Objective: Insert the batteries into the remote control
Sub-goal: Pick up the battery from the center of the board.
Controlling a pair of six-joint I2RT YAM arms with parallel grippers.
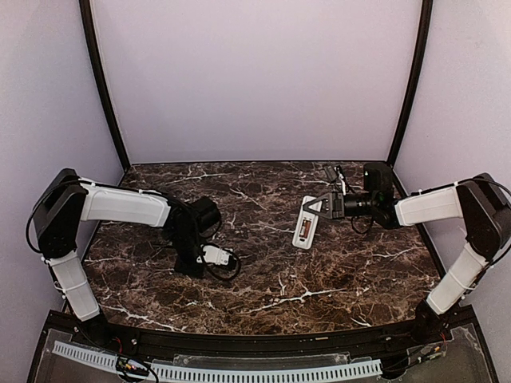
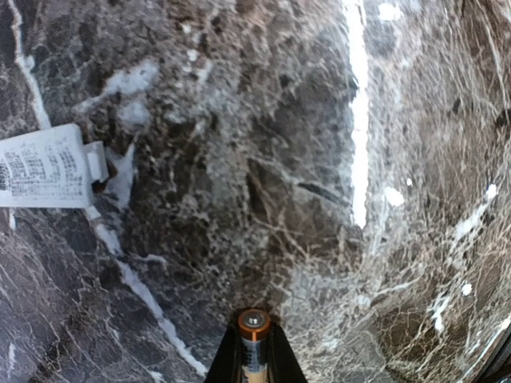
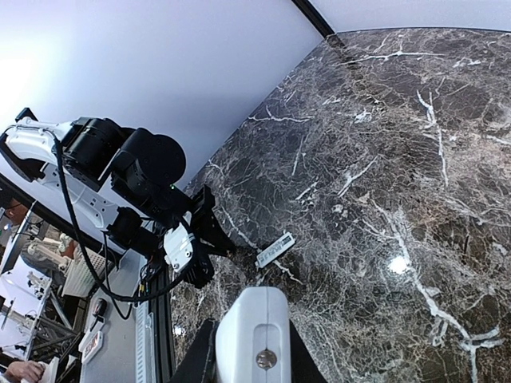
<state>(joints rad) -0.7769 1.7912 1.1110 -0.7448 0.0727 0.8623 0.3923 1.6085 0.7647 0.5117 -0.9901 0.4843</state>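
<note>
My right gripper (image 1: 319, 205) is shut on one end of the remote control (image 1: 305, 226), a slim white bar with its dark reddish recess facing up. In the right wrist view the remote's white end (image 3: 252, 319) fills the space between the right gripper's (image 3: 252, 355) fingers. My left gripper (image 1: 190, 267) points down at the marble at centre-left. It is shut on a battery (image 2: 254, 339) with an orange band at its top, which stands between the left gripper's (image 2: 254, 361) black fingers.
A smaller flat white plastic piece (image 2: 46, 166) with printed text lies on the dark marble table (image 1: 319, 279) beside the left gripper; it shows too as a white strip (image 3: 275, 250) in the right wrist view. Lilac walls and black corner posts enclose the table.
</note>
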